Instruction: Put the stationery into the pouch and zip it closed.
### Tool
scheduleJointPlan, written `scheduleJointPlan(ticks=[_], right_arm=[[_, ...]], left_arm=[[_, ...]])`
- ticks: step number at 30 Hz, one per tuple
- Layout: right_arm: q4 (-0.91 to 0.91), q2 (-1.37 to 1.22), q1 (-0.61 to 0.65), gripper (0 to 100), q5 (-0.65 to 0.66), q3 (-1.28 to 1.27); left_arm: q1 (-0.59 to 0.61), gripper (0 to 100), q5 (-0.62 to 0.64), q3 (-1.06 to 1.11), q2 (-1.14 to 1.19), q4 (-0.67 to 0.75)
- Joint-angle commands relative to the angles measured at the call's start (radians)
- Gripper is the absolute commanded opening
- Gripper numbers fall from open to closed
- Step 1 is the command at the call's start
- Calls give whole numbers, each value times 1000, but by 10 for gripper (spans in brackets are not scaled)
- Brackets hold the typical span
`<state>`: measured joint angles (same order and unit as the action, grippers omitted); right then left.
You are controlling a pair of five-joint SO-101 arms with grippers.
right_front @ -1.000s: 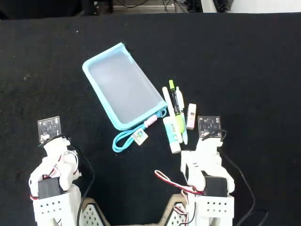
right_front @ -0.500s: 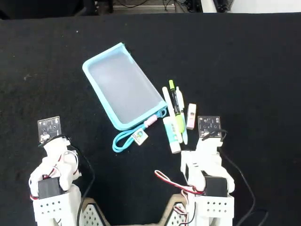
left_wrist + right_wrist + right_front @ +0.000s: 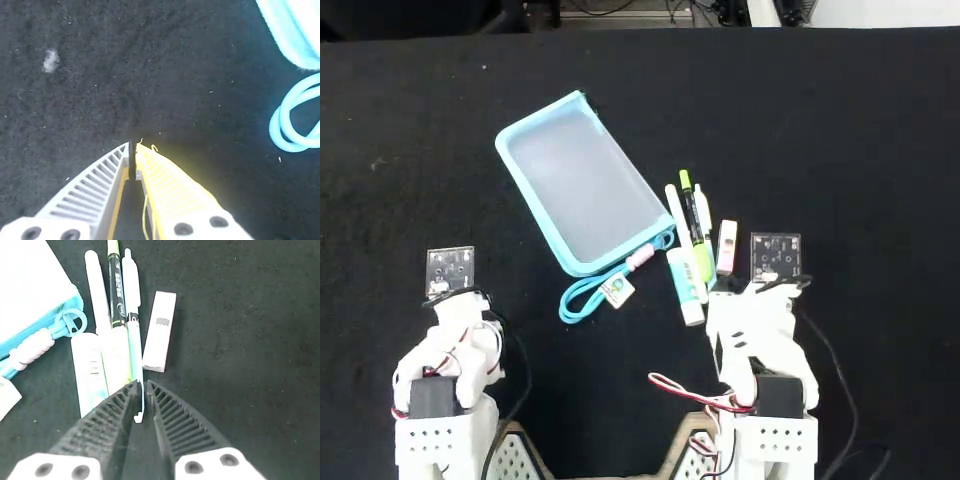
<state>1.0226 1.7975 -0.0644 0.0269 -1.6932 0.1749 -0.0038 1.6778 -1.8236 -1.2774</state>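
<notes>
1. The right arm has edged forward and the left arm to the right since a second ago. The right arm has shifted more than the left arm. The pouch and the stationery lie where they were.
2. The pouch lies flat on the black table (image 3: 840,130), with nothing in it.
3. All the stationery lies outside the pouch, in a tight row just beside the corner with the zip pull. The row is a white pen (image 3: 95,290), a green highlighter (image 3: 116,285), a pale blue pen (image 3: 131,305), a stubby white tube (image 3: 90,370) and a small white block (image 3: 160,330). The block lies farthest from the pouch.
4. The right gripper (image 3: 142,386) hangs over the ends of the row, on the side away from the pouch. Its fingers are drawn together on nothing, and the pale blue pen's tip shows in the slit between them.
5. The left gripper (image 3: 132,147) is over bare table, well apart from the pouch's blue strap loop (image 3: 295,125). Its fingers are pressed together and hold nothing.
</notes>
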Motion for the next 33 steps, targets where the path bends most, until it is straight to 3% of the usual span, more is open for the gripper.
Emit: scheduleJointPlan(ticks=[1, 5, 9, 16, 18, 21, 24, 30, 33], right_arm=[[-29, 97, 9, 15, 18, 8], [6, 94, 0, 15, 210, 8], [104, 96, 3, 15, 376, 8], [106, 96, 8, 15, 384, 8], [106, 96, 8, 15, 384, 8], [106, 97, 9, 15, 384, 8], [104, 97, 9, 15, 384, 8], [107, 97, 9, 15, 373, 8], [107, 97, 9, 15, 364, 8]], left_arm=[[-12, 30, 3, 21, -2, 6], [42, 30, 2, 21, -2, 86], [188, 30, -2, 21, -2, 195], [338, 30, -359, 18, -2, 402], [337, 30, -407, 19, -2, 497], [335, 30, -374, 8, -3, 675], [266, 30, -265, -16, -2, 809], [-2, 30, -175, -119, 0, 801], [-81, 30, -170, -114, 0, 829]])
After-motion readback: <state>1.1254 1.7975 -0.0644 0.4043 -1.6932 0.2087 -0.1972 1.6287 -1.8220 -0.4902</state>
